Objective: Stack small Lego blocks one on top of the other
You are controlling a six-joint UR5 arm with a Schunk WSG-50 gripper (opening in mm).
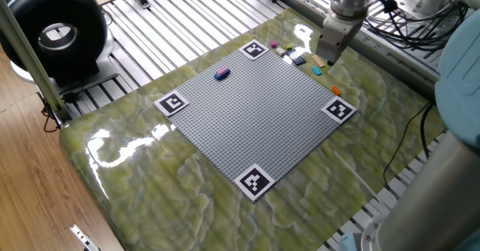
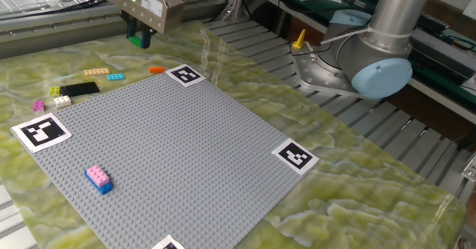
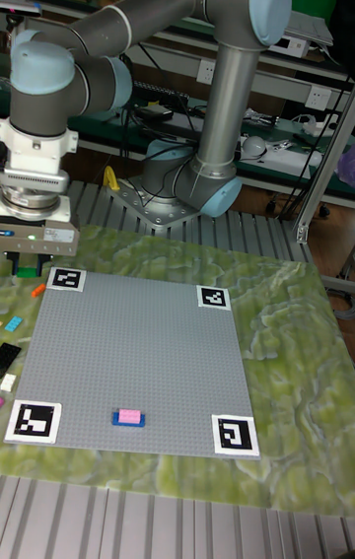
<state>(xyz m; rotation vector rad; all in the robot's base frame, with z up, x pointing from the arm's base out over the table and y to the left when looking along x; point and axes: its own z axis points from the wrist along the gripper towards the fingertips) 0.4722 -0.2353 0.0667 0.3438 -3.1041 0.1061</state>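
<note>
Gripper upper left, raised | jaws closed on green brick | pink-on-blue stack lower left on the plate

A baseplate is lying flat on the bench, a marker tag sitting at each corner. Two stacked blocks are sitting on the plate near one edge. Loose blocks are lying off the plate beyond the far edge, the pincer hanging above the bench near them.
</note>
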